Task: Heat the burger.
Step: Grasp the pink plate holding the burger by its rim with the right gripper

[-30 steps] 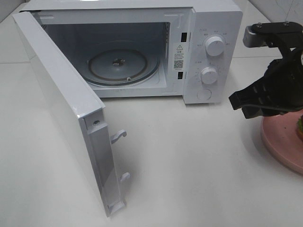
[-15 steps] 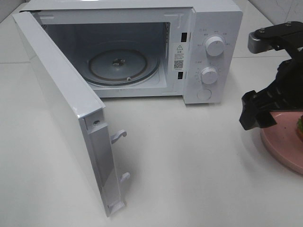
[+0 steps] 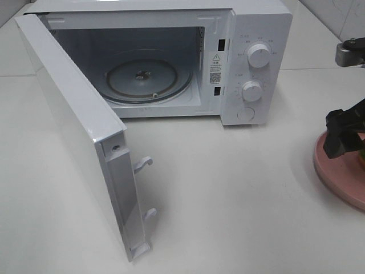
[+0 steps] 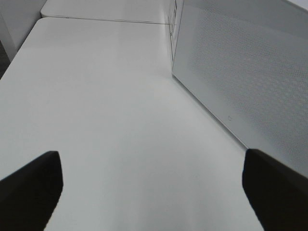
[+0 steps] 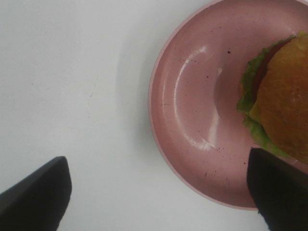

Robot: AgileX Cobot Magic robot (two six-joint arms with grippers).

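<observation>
White microwave door (image 3: 74, 142) stands swung wide open nearest the high camera, its latch hooks (image 3: 144, 163) pointing out over the white tabletop (image 3: 228, 200). Beside the door's dotted outer face the left tool (image 4: 151, 192) hangs high over bare tabletop, its two black fingertips (image 4: 29, 185) spread wide and holding nothing; its arm is outside the high view. Farther back on the right, the right arm (image 3: 349, 54) reaches in from the edge of the high view and bends downward, the right tool (image 5: 156, 192) poised above the left rim of the round pink plate (image 5: 192, 110). Its jaws stand fully apart and empty. The small round burger with golden-brown bun and green lettuce (image 5: 281, 96) sits on that plate, off to one side of the tool. Farthest back, the white microwave oven (image 3: 256, 63) shows its round glass turntable (image 3: 145, 80) inside the open cavity.
</observation>
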